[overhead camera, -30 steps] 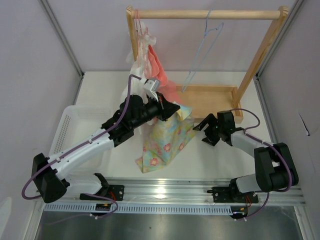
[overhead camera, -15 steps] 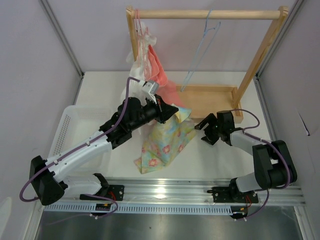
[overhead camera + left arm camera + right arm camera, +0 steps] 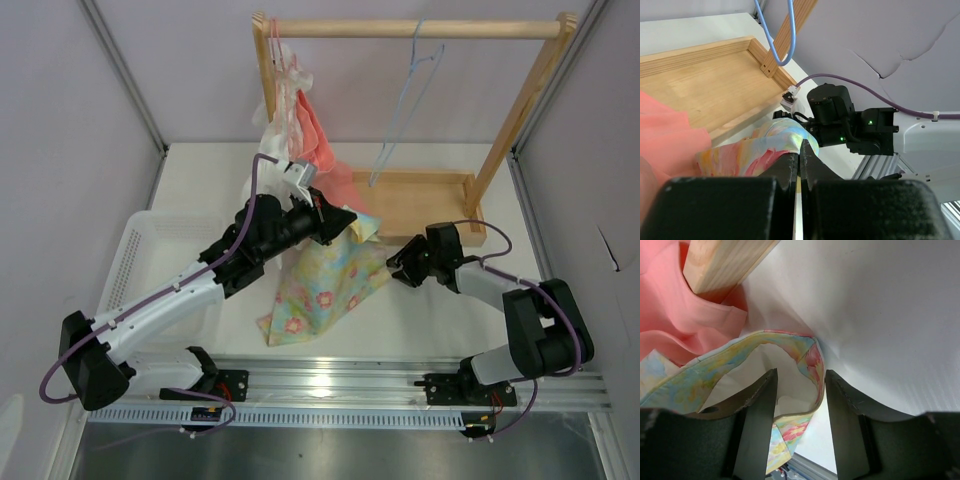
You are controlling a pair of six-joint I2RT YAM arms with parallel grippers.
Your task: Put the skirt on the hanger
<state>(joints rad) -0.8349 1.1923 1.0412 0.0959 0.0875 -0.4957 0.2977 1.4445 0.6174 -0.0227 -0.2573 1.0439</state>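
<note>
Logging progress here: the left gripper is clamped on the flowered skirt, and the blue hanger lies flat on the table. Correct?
Not quite. The blue hanger hangs by its hook from the wooden rail, not flat on the table; the top external view shows it. The left gripper is indeed clamped on the flowered skirt.

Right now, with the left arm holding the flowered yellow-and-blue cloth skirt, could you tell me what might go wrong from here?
1. The left gripper pinches only a small fold of the flowered yellow-and-blue skirt, so a pull could slip it free.
2. The open right gripper straddles the skirt's edge, and closing may catch just one layer.
3. The salmon-pink garment lies against the skirt and could get snagged along with it.
</note>
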